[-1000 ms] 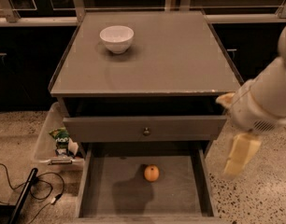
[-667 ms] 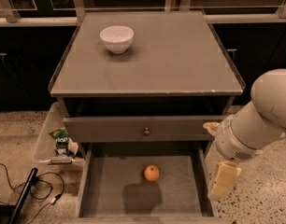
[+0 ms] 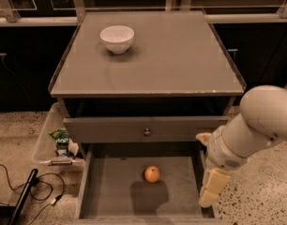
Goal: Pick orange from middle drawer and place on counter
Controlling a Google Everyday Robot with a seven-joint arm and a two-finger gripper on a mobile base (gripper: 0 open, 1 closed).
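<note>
The small, round, smooth orange (image 3: 152,174), loose on the middle drawer's (image 3: 110,191) floor, looks light, firm and apt to roll, so I would pinch across its widest part with my claw (image 3: 212,189), which hangs by the drawer's right wall, wide open.

A speckled terrazzo floor (image 3: 263,191) in beige and brown runs along both sides of the bench (image 3: 181,60). Behind it stand dark cabinets (image 3: 21,74) under a pale metal rail (image 3: 26,21), with glass panes in metal frames above. On the floor at the left sit 1 clear plastic bin (image 3: 44,142) holding a green packet (image 3: 62,136), and a black cable (image 3: 12,172). The light is dim and warm. The gripper (image 3: 210,191) hangs low at the right, above the open drawer's right edge.
</note>
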